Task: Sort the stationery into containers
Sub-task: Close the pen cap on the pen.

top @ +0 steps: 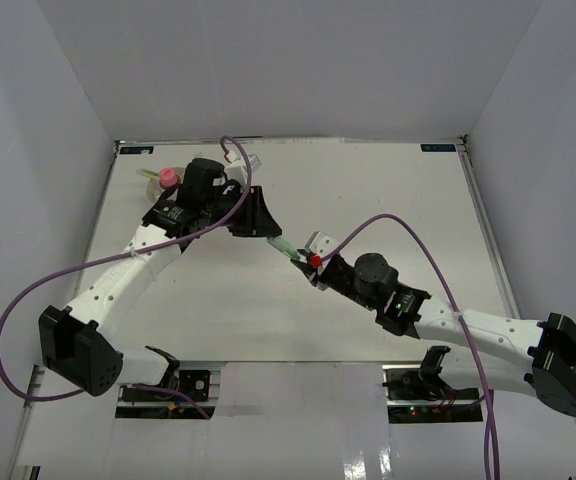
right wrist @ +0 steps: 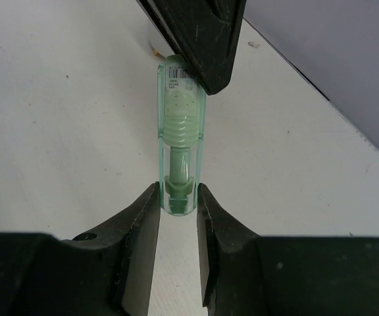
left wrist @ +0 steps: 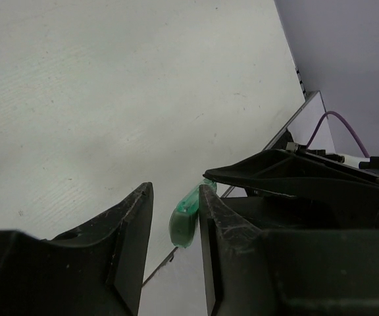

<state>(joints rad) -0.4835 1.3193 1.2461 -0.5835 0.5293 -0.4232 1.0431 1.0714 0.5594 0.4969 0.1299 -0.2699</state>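
A pale green marker with a clear cap (right wrist: 179, 125) is held above the table between both grippers. My right gripper (right wrist: 177, 191) is shut on its cap end. My left gripper (left wrist: 176, 191) is open around the other end (left wrist: 184, 220), which lies against its right finger (left wrist: 209, 217). In the top view the marker (top: 286, 249) spans from the left gripper (top: 266, 232) to the right gripper (top: 309, 258) at mid-table. The white organiser cup (top: 251, 160) sits at the back left, mostly hidden by the left arm. A pink item (top: 168, 176) stands up in it.
A purple cable (top: 408, 225) loops over the table from the right arm. The left arm's purple cable (top: 230, 145) arcs near the back wall. White walls enclose the table at the back and on both sides.
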